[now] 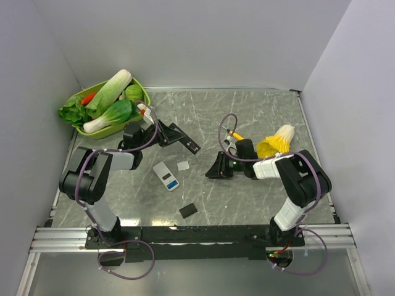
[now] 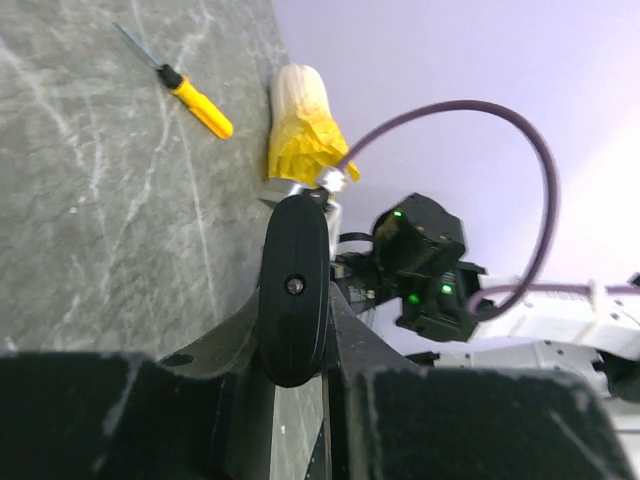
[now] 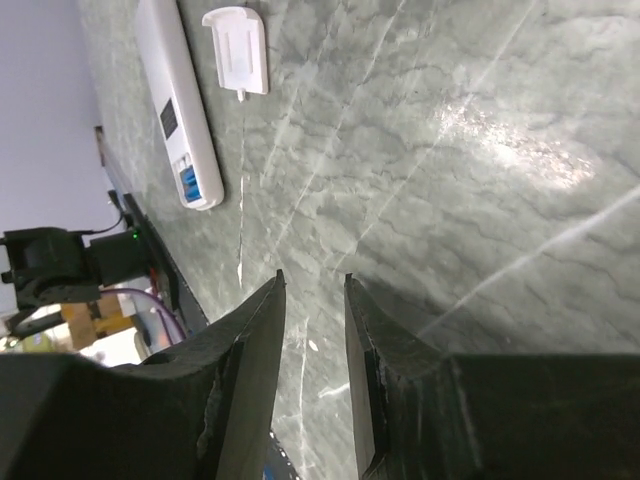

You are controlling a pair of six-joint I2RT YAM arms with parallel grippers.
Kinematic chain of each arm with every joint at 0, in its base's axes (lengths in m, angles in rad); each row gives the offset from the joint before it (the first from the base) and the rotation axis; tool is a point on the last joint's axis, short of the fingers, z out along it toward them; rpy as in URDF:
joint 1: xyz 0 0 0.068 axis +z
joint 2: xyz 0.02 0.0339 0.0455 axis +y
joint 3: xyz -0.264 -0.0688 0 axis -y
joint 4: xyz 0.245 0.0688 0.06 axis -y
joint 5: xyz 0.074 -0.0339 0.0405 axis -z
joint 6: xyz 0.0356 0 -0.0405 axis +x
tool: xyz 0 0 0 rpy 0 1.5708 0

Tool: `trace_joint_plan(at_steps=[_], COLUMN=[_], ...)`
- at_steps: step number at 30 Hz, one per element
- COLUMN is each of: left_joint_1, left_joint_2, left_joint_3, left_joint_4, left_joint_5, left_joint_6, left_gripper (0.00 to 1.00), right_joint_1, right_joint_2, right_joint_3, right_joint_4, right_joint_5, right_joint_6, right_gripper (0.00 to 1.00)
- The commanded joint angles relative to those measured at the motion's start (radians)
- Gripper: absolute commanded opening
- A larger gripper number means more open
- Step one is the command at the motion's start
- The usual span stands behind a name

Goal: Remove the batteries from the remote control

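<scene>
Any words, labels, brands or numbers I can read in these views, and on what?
No text is legible in any view.
white remote: it carries a dark label patch, too blurred to read.
batteries, blue, in its open bay: any print is too small to read.
black remote: no marking shows.

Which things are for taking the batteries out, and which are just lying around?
For the job:
black remote
white remote
blue batteries
white cover
black cover

Just lying about:
vegetable basket
yellow screwdriver
yellow cabbage
</scene>
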Motion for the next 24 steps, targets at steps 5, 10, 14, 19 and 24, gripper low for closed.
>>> trace_joint_plan(at_steps=[5, 10, 14, 19, 24], left_joint_1=[-0.002, 0.02, 0.06, 0.167, 0.25], left_joint_2=[-0.148, -0.228, -0.322, -0.431, -0.506], left_joint_3=[0.066, 0.145, 0.141, 0.118, 0.112], left_joint_4=[-0.315, -0.669, -0.858, -0.957, -1.024], left_joint_5=[-0.207, -0.43, -0.5, -0.449, -0.402], left_joint_6=[0.159, 0.175, 0.179, 0.195, 0.225], left_gripper=[0.01, 0.01, 0.01, 0.01, 0.01], right_joint_1=[0.016, 0.149, 0.327, 0.465, 0.57], right_joint_2=[-0.177, -0.292, -0.37, -0.498, -0.475], right_joint_3=[0.061, 0.038, -0.017, -0.147, -0.147], right_joint_4=[-0.174, -0.298, -0.32, -0.153, -0.134], right_joint_5=[0.07, 0.179, 0.297, 0.232, 0.167], right_joint_6=[-0.085, -0.165, -0.177, -0.176, -0.18], right_gripper=[0.44, 0.54, 0.63, 0.54, 0.42])
